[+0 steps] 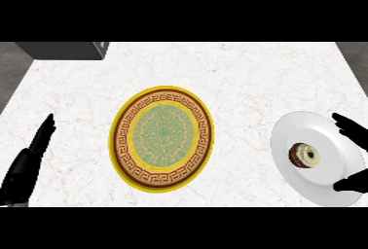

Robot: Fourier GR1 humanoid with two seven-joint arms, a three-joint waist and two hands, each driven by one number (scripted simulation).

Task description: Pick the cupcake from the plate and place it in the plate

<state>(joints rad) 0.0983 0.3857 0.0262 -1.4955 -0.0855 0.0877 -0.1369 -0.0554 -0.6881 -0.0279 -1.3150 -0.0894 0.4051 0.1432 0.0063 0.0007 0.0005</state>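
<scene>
Right hand point(350, 127) at the view's right edge, over the white plate point(327, 192), fingers spread wide and released: upper fingers lie across the plate's upper right rim, the thumb point(348, 184) shows over the lower right rim, nothing grasped. Cupcake point(304, 155) sits on the white plate between them, apart from both, dark wrapper with pale top, seen from above. Left hand point(34, 148) rests at the left edge above the counter point(237, 68), fingers straight and pointing up, released, holding nothing. Gold-rimmed patterned plate point(162, 139) lies mid-counter between the hands, nothing on it. Dark box point(68, 49) at top-left corner.
</scene>
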